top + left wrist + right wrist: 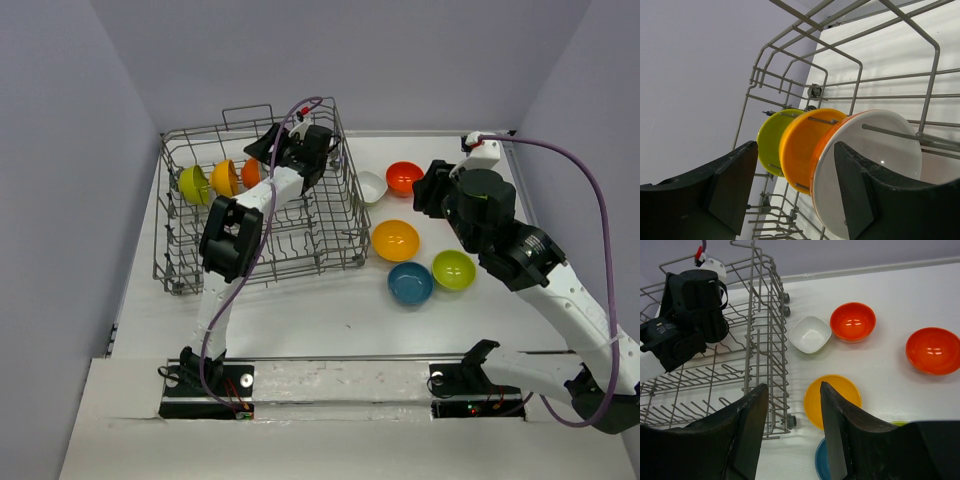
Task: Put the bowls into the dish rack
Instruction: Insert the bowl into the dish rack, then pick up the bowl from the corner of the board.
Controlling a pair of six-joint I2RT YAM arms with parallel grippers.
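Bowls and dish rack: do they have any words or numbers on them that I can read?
Bowls: no words, numbers or signs, only plain colours.
Dish rack: bare wire with no label.
Left arm: a tiny pale marking on its black housing, seen from the right wrist camera, is too small to read.
So nothing here can be read.

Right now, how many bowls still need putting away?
Three look done, standing on edge in the dish rack: a lime bowl, an orange-yellow bowl, a red-orange bowl with a white inside. Nothing is held: the left gripper beside them and the right gripper over the table are open. Six wait there: white bowl, second red-orange bowl, third red-orange bowl, second orange-yellow bowl, teal bowl, second lime bowl.
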